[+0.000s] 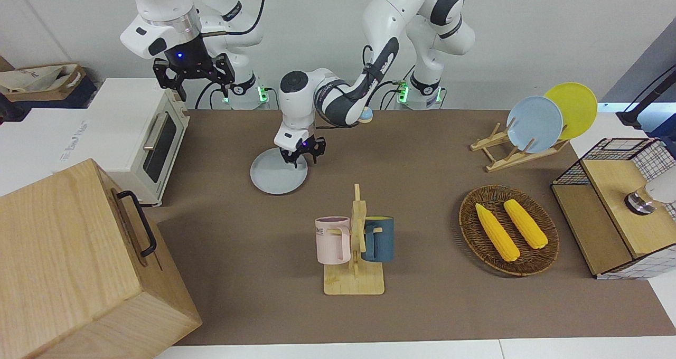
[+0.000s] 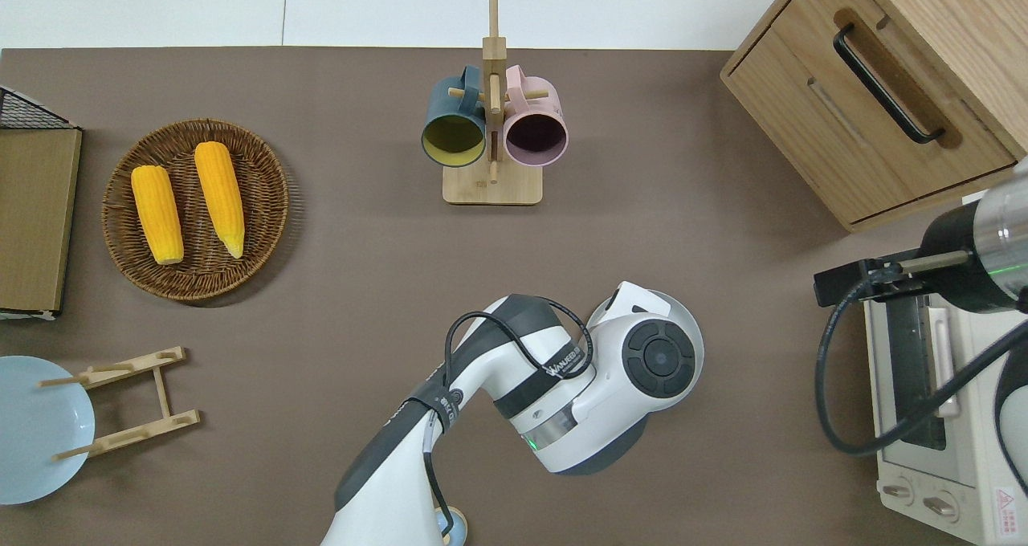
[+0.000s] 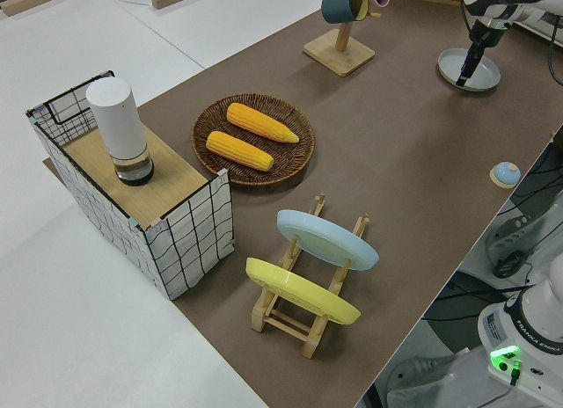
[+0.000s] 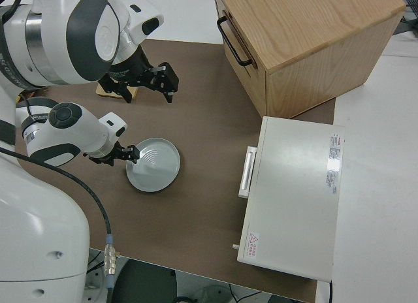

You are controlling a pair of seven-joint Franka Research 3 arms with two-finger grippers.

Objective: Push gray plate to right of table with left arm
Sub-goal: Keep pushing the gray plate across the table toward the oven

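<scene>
Table [image 1: 422, 200]: left gripper [image 1: 300, 157] on gray plate [image 1: 274, 178]

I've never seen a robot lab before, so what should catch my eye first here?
Probably the left arm bent low over the table, its gripper down on the rim of a gray plate near the toaster oven. Next, two bright yellow corn cobs in a wicker basket toward the left arm's end. The right arm is parked.

Tabletop [image 1: 422, 306]: matte brown covering, white edges. Resting directly on it: gray plate [image 1: 278, 172], wooden mug stand [image 1: 354, 281], wicker basket [image 1: 508, 230], wooden plate rack [image 1: 501, 153], wire-sided wooden crate [image 1: 615, 211], wooden cabinet [image 1: 79, 274], white toaster oven [image 1: 138, 137], small round object [image 3: 505, 173] near the robots' edge.
</scene>
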